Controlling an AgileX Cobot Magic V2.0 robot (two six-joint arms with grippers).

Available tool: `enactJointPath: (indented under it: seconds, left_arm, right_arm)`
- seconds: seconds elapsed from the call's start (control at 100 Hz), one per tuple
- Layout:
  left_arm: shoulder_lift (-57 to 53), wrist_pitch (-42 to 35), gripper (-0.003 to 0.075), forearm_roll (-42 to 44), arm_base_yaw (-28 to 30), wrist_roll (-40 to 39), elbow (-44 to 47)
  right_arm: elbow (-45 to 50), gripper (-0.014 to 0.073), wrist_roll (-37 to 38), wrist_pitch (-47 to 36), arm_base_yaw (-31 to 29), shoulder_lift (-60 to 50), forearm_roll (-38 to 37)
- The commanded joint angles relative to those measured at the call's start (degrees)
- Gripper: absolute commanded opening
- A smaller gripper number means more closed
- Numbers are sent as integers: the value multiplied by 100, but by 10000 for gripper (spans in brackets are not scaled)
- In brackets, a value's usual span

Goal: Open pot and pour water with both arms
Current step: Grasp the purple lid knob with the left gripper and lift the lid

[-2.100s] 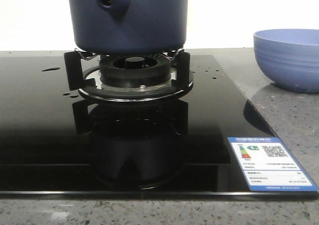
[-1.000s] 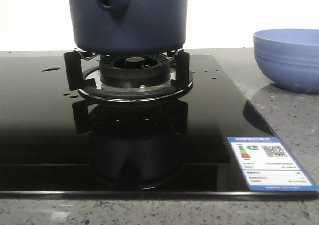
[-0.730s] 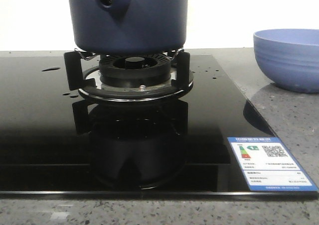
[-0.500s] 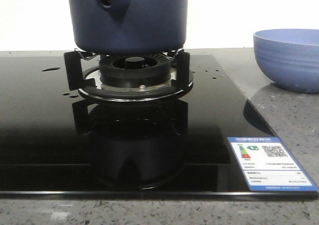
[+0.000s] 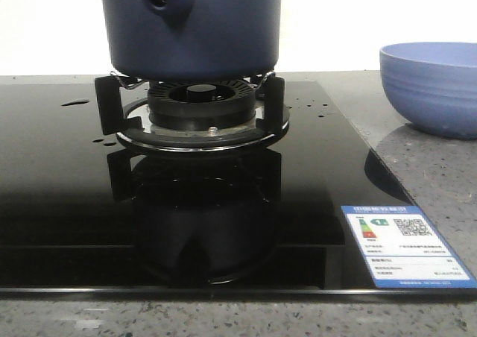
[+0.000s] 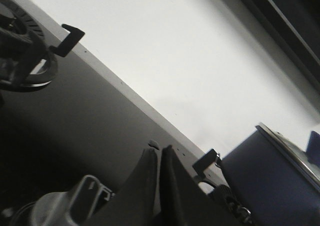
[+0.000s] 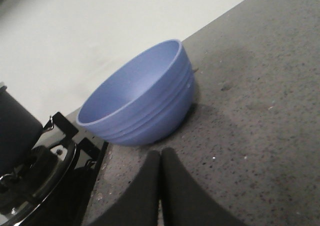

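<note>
Front view, cut off: top of the pot [image 5: 192, 27] out of frame, so rim and any lid unseen; right edge of the bowl [image 5: 431, 87] also cropped; neither end effector visible.
Front view, pot: dark navy, smooth matte sides, tapered handle socket [image 5: 160, 0] with a round hole facing the camera; seated on the burner grate [image 5: 192, 113] at centre, far half of the black glass hob [image 5: 74, 195].
Front view, water: small drops [image 5: 77, 103] on the glass left of the burner, more specks at far right; hard to make out against the reflections.
Front view, other: energy label sticker [image 5: 406, 247] on the near right corner of the hob; speckled grey counter [image 5: 440, 173] under the pale blue ribbed bowl, well to the right.
Left wrist view only: left end effector [image 6: 160, 158] with fingers pressed together, nothing between them, above the dark glass; pot side and metallic rim at one edge, a second burner [image 6: 22, 61] further off.
Right wrist view only: right end effector [image 7: 160, 161] also pressed together and empty, just near of the bowl; bowl interior bare; burner edge dim and blurred.
</note>
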Motion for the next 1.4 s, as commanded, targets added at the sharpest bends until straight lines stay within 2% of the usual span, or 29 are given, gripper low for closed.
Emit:
enactJointPath:
  seconds: [0.0,0.14,0.24,0.34,0.46,0.52,0.6,0.64,0.69,0.81,0.86,0.91,1.15,1.39]
  left_arm:
    - [-43,152,-19,421,-44,207,-640]
    - [506,1387,-19,1283,-44,1031,-1804]
    - [1074,2150,-19,1297,-44,1741,-2548]
    - [1561,2506,-19,1270,-143,2005,-3116]
    - [1957,2470,-18,1182,-515,2051,-3506]
    - [2090,2470,-15,1182,-707,2101,-3619]
    - [2269,2470,31,1169,-928,2235,-3742]
    - [2342,2437,76,1126,-1040,2235,-3768]
    - [2463,2389,141,977,-1156,2244,-3804]
    - [2812,2145,375,446,-1433,2572,-3819]
    - [2962,2011,468,185,-1535,2752,-3819]
    - [3120,1904,505,-88,-1633,3017,-3819]
    - [4065,1390,456,-1101,-2148,4205,-3916]
    - [5374,847,470,-1194,-2698,4752,-4626]
  right_arm:
    - [-717,-46,-182,148,5,56,-318]
    - [-1718,-46,-252,1126,5,653,-944]
    - [-2363,-46,-619,1717,5,1278,-1059]
    - [-2903,-46,-837,2185,5,1866,-1047]
    - [-3300,-45,-953,2321,106,2307,-986]
    - [-3418,-40,-1276,2298,195,2396,-815]
    - [-3511,28,-1671,2299,301,2448,-455]
    - [-3538,80,-1751,2311,334,2478,-323]
    - [-3542,193,-1762,2311,330,2493,-224]
    - [-3542,451,-1767,2323,330,2557,-182]
    - [-3542,498,-1767,2323,330,2561,-182]
    - [-3542,499,-1767,2323,330,2561,-182]
    - [-3542,497,-1776,2323,330,2561,-174]
    - [-3542,497,-1776,2359,330,2561,-174]
